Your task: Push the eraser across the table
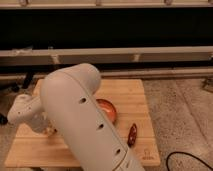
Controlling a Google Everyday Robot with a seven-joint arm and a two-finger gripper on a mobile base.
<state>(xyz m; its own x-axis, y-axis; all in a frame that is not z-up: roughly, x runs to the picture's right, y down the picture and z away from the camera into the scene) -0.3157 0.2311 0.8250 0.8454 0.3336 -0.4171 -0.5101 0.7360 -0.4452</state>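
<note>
The table (pixel 127 95) is a light bamboo slatted board on the floor, with a small dark logo (pixel 146 156) at its near right corner. My big white arm (pixel 82 120) crosses the middle of it. My gripper (pixel 44 126) is at the arm's end, low over the left part of the board and largely hidden by the wrist housing (pixel 22 111). A small pale bit (pixel 50 130) shows right beside it; I cannot tell whether it is the eraser. No eraser shows clearly anywhere else.
A red-orange bowl (pixel 108 110) sits mid-board, half behind the arm. A dark red chili (pixel 132 134) lies to its right, near the front. Speckled grey floor (pixel 180 115) surrounds the board. A black cable (pixel 190 159) loops at the bottom right. A shelf rail (pixel 150 51) runs behind.
</note>
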